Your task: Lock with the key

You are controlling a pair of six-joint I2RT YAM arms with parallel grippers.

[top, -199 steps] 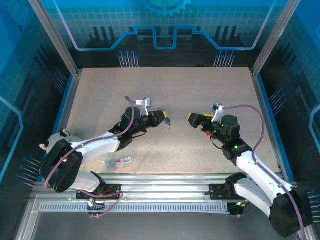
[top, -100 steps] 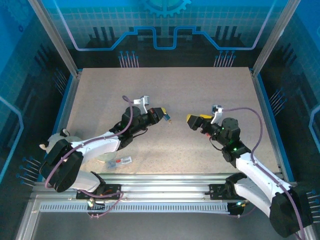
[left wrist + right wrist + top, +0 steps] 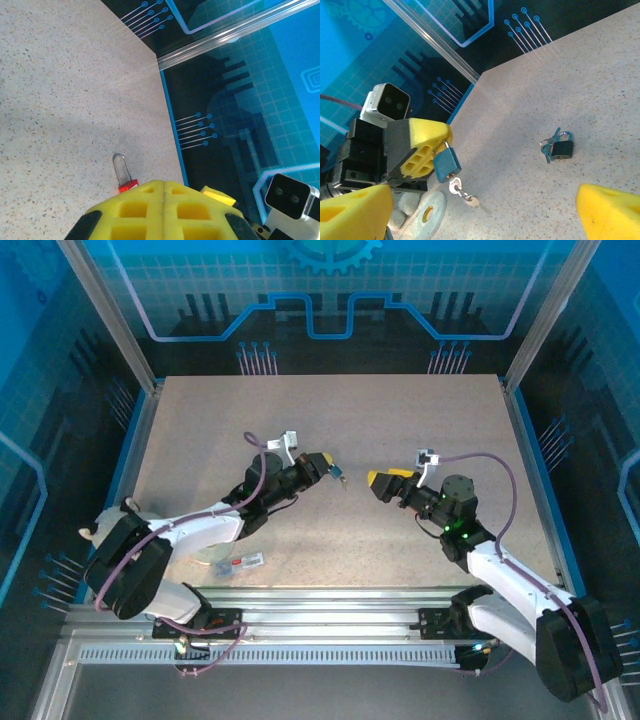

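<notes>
A speckled beige desk [image 3: 330, 420] sits evenly lit within blue circuit-patterned walls [image 3: 420, 280], framed by slanting aluminium posts [image 3: 105, 315].

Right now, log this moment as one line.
left gripper: shut on blue padlock | key: hangs below blue padlock | right gripper: open, empty, short of key

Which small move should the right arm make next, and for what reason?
Probably ease the right gripper a little toward the left gripper, until its open fingers straddle the key. The left gripper is shut on the blue padlock, the key hangs free below it, and a gap separates the two grippers.
</notes>
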